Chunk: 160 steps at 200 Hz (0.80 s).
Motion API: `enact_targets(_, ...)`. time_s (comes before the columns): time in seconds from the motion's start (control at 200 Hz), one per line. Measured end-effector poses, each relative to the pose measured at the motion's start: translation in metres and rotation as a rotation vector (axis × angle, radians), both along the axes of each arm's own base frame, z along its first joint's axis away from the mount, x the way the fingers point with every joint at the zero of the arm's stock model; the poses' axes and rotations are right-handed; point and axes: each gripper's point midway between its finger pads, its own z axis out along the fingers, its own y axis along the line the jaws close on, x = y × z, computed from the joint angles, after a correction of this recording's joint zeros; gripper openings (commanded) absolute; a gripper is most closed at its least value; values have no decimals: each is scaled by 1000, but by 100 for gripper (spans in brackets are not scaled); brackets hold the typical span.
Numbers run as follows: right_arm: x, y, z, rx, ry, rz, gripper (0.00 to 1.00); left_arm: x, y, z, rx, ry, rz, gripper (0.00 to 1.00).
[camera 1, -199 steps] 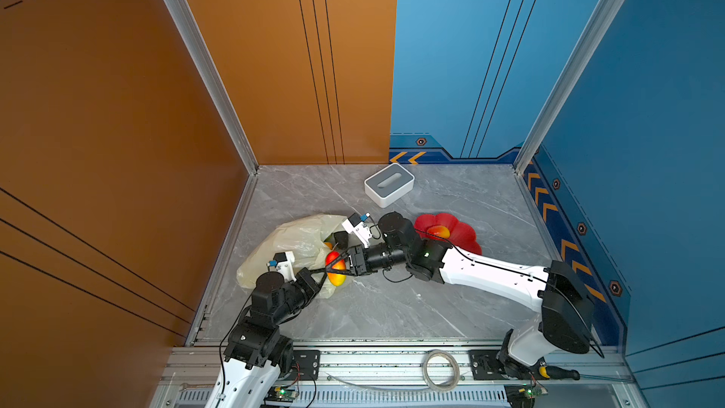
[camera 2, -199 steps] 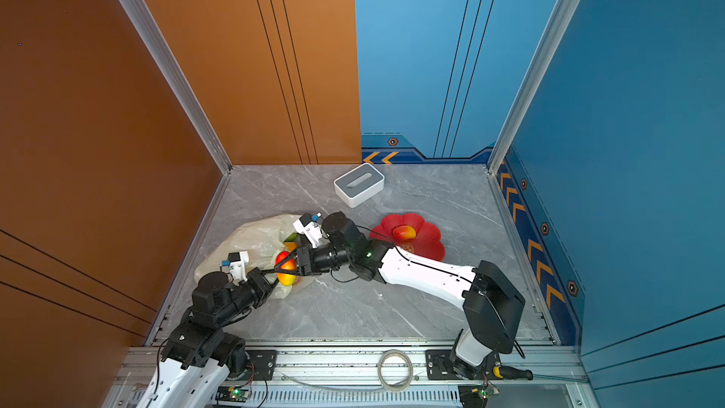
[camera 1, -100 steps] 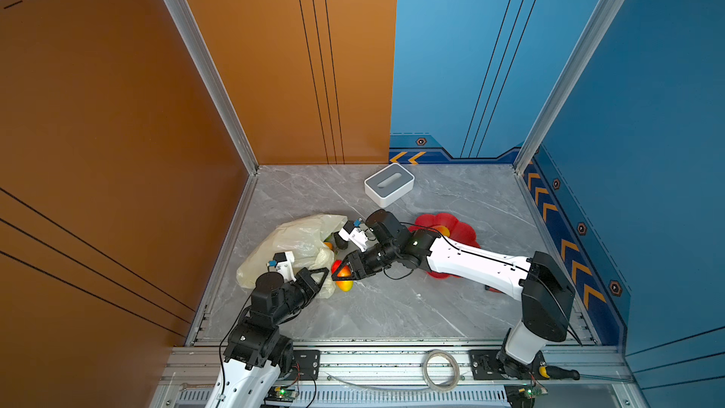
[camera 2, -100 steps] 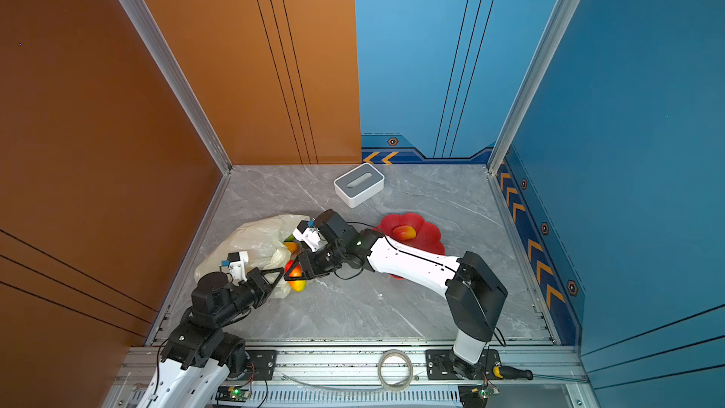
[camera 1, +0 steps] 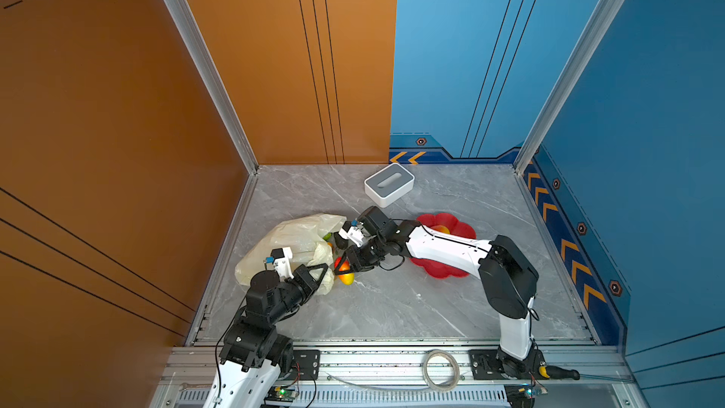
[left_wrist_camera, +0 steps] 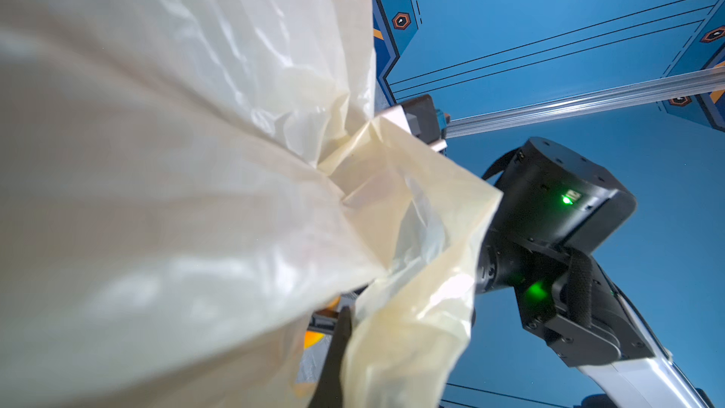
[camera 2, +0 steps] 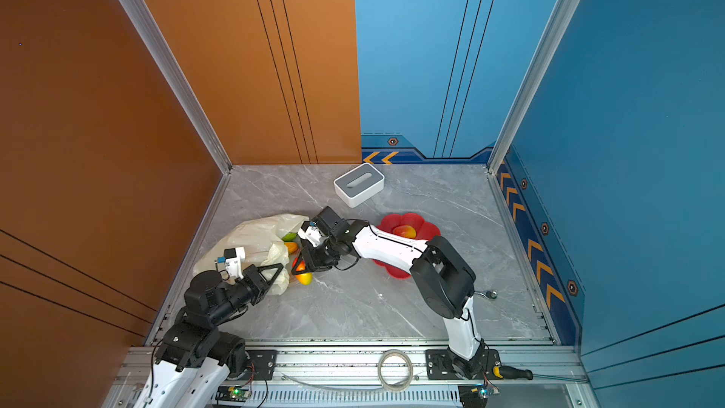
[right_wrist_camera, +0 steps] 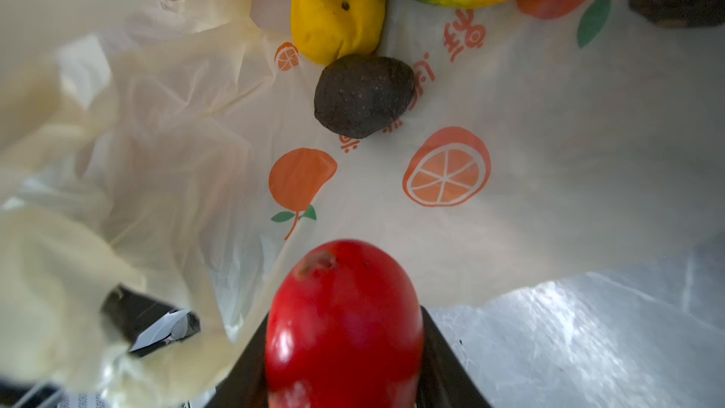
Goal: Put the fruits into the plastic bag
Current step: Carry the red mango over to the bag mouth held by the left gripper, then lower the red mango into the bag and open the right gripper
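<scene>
Grey marble counter between orange and blue walls: left fingers, fully closed, hold the plastic bag open by its rim; right fingers clamp a red mango at its mouth. Best to carry it deeper, beside the avocado, before releasing, lest it roll out.

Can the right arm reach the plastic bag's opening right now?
Probably yes: the left gripper, shut on the plastic bag, holds its mouth open, and the mango in the right gripper faces it, nothing between.
</scene>
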Motion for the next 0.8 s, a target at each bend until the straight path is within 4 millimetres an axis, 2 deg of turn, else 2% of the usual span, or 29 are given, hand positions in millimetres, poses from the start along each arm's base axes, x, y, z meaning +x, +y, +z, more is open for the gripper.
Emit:
enact_targets(0.225,11,21,-16,5,30,20,39,-1,-2,0,-3,4,-11,0)
enact_targets(0.416,11,32,-27,6,55,40,39,-1,-3,-1,-4,8,-17,0)
enact_targets(0.621,5,46,-25,49,105,48,39,-1,-4,-2,-5,16,-24,0)
enact_targets(0.801,10,63,-17,131,146,30,38,-1,-4,-2,-6,16,-24,0)
